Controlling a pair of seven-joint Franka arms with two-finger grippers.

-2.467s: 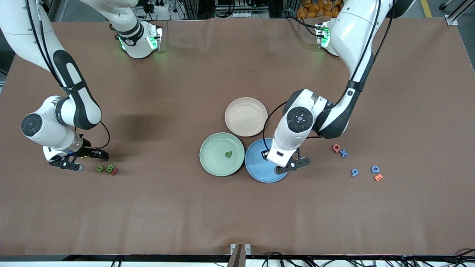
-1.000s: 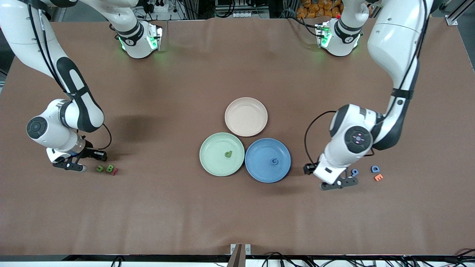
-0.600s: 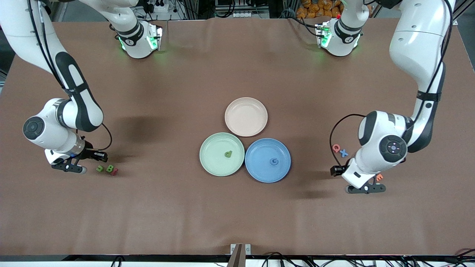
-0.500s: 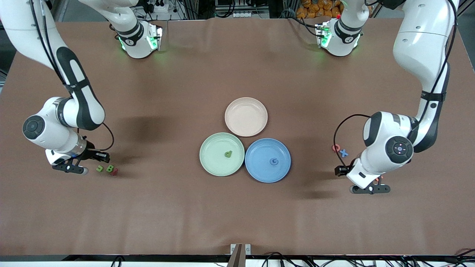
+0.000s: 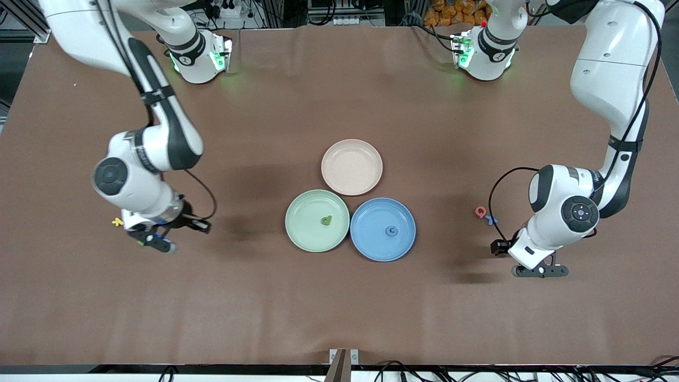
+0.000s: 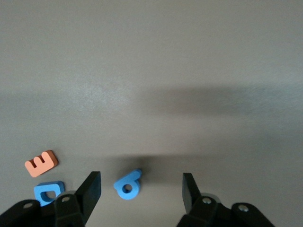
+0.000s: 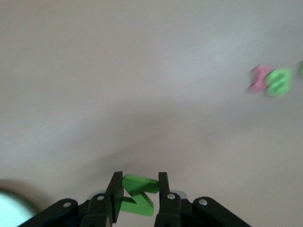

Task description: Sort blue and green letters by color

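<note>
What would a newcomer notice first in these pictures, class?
Three round plates cluster mid-table: a pale pink plate, a green plate holding one small green letter, and a blue plate holding one small blue letter. The right gripper grips a chunky green letter; the left gripper hangs open over a blue 9-like letter.

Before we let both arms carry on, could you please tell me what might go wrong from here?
The right pincer pinches the green letter only at its tips; it could slip out before reaching the green plate.

The open left pincer straddles the blue 9-like letter, with the blue D and orange E nearby; closing might knock them.
</note>
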